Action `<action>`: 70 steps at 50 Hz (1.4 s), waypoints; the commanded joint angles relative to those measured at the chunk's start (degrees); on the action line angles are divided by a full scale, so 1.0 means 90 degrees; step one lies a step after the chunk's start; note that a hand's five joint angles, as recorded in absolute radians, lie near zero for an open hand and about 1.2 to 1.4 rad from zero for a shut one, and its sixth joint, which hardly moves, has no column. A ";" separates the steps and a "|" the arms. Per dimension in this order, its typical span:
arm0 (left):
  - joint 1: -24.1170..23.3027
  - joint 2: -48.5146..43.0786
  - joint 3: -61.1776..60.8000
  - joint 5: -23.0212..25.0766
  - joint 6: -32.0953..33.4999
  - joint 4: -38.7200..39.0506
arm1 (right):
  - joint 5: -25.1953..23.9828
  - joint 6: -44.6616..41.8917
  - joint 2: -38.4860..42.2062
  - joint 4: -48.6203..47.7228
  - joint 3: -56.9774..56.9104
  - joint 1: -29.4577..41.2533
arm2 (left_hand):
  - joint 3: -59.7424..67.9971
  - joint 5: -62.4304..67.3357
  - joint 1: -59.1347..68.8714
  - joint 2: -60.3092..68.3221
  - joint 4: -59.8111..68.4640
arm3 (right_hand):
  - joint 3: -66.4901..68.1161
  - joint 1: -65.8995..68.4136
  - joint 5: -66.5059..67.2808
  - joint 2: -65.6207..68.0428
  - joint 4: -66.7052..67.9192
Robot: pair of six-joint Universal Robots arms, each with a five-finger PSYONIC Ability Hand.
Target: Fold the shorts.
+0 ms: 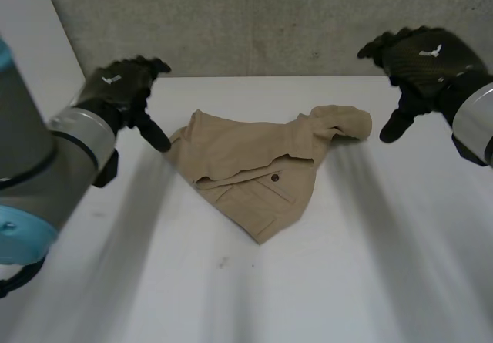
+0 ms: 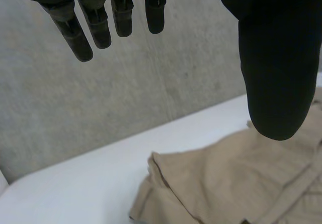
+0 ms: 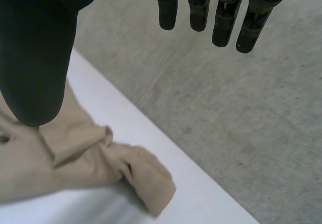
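Tan shorts [image 1: 258, 166] lie crumpled in the middle of the white table [image 1: 347, 266], a buttoned pocket facing up and one end bunched toward the right. My left hand [image 1: 123, 89] hovers above the table just off the shorts' left edge, fingers [image 2: 95, 25] straight and apart from the thumb, holding nothing. My right hand [image 1: 420, 62] hangs in the air to the right of the bunched end [image 3: 146, 176], also open and empty. In the left wrist view the shorts [image 2: 226, 183] lie below the thumb. In the right wrist view the shorts [image 3: 60, 153] spread out under the thumb.
A grey concrete wall [image 1: 269, 19] runs along the table's far edge. Bare white tabletop stretches in front of the shorts and on both sides.
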 commanded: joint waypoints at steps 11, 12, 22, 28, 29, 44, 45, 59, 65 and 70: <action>-0.0673 -0.3078 0.1082 0.0030 0.1673 0.1204 | 0.0036 -0.0648 0.0911 -0.0024 0.0041 0.0475 | 0.0621 0.0547 0.0611 0.0678 0.0670 | -0.0145 0.0031 -0.0380 -0.0274 -0.0129; -0.0702 -0.3205 0.1170 0.0030 0.1800 0.1204 | 0.0055 -0.0648 0.0931 -0.0024 0.0041 0.0475 | 0.0621 0.0547 0.0611 0.0678 0.0670 | -0.0145 0.0031 -0.0380 -0.0274 -0.0129; -0.0683 -0.4153 0.1883 0.0020 0.2319 0.1263 | 0.0153 -0.0668 0.0970 -0.0063 0.0061 0.0455 | 0.1778 0.1705 0.1768 0.1836 0.1827 | -0.0145 0.0031 -0.0380 -0.0274 -0.0129; -0.0634 -0.4408 0.2215 -0.0009 0.2299 0.1331 | 0.0211 -0.0668 0.0970 -0.0161 0.0119 0.0426 | 0.5304 0.5230 0.5293 0.5361 0.5352 | -0.0145 0.0031 -0.0380 -0.0274 -0.0129; -0.0625 -0.4398 0.2254 -0.0038 0.2280 0.1380 | 0.0231 -0.0668 0.0970 -0.0161 0.0129 0.0416 | 0.7070 0.6996 0.7060 0.7127 0.7119 | -0.0145 0.0031 -0.0380 -0.0274 -0.0129; -0.1072 -0.2876 0.2098 -0.0498 0.1656 0.2034 | 0.0377 -0.0639 0.0912 -0.0210 0.0051 0.0397 | 0.7515 0.7441 0.7505 0.7573 0.7564 | -0.0145 0.0031 -0.0380 -0.0274 -0.0129; -0.1161 -0.2778 0.2098 -0.0498 0.1577 0.2034 | 0.0416 -0.0629 0.0902 -0.0220 0.0041 0.0387 | 0.7515 0.7441 0.7505 0.7573 0.7564 | -0.0145 0.0031 -0.0380 -0.0274 -0.0129; -0.2546 -0.1126 0.1164 0.0291 -0.0483 0.1966 | 0.2116 -0.0355 0.0209 -0.1108 -0.0193 -0.0013 | 0.7515 0.7441 0.7505 0.7573 0.7564 | -0.0145 0.0031 -0.0380 -0.0274 -0.0129; -0.3134 -0.1585 0.0595 0.0616 -0.0504 0.1985 | 0.2087 -0.0355 0.0091 -0.1128 -0.0193 -0.0082 | 0.4371 0.4297 0.4361 0.4429 0.4420 | -0.0145 0.0031 -0.0380 -0.0274 -0.0129; -0.3125 -0.1732 0.0594 0.0596 -0.0377 0.1966 | 0.1960 -0.0355 0.0082 -0.1118 -0.0125 -0.0082 | 0.2397 0.2323 0.2387 0.2455 0.2446 | -0.0145 0.0031 -0.0380 -0.0274 -0.0129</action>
